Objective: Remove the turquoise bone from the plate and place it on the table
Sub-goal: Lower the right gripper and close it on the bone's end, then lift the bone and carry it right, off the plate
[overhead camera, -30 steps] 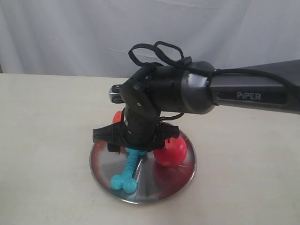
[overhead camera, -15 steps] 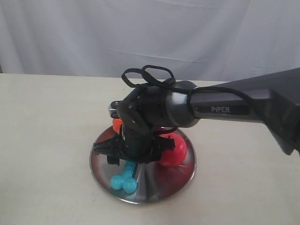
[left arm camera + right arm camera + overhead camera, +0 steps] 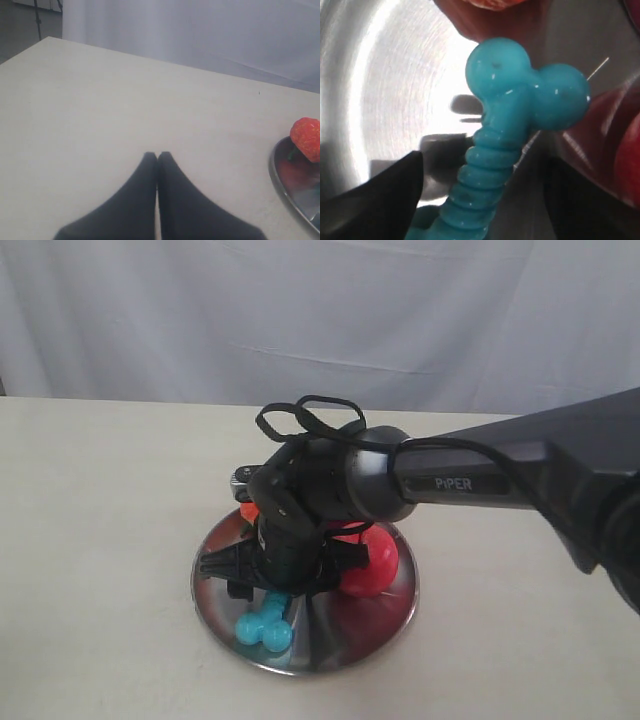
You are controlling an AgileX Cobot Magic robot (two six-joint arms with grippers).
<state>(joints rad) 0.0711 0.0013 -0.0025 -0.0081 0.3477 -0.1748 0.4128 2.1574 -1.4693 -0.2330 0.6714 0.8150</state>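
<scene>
Exterior view: white lettering "PiPER" runs along the dark arm (image 3: pixel 470 475) that reaches in from the right over the plate (image 3: pixel 335 645), which sits on the table (image 3: pixel 100 540) in front of a white curtain (image 3: pixel 300 310). The right gripper (image 3: pixel 272 592) points down into the plate and hides one of its own fingertips and the far part of the turquoise bone (image 3: pixel 265 628). Only the bone's near knobbed end shows, lying on the steel. A red apple (image 3: pixel 378 562) sits in the plate just right of the gripper. A small red-orange strawberry (image 3: pixel 247 512) is half hidden behind the wrist on the far left.

Left wrist view: the left gripper (image 3: pixel 157 156) has its two dark fingers pressed together over bare tabletop. The plate's rim (image 3: pixel 281 176) is cut off by the frame edge, with the strawberry (image 3: pixel 306 139) inside it.

Right wrist view: the bone (image 3: pixel 520 110) lies on the plate's brushed surface. The dark fingers (image 3: pixel 380 195) stand apart on either side of its ribbed shaft, with gaps showing. The apple is only a red blur at the edge.
</scene>
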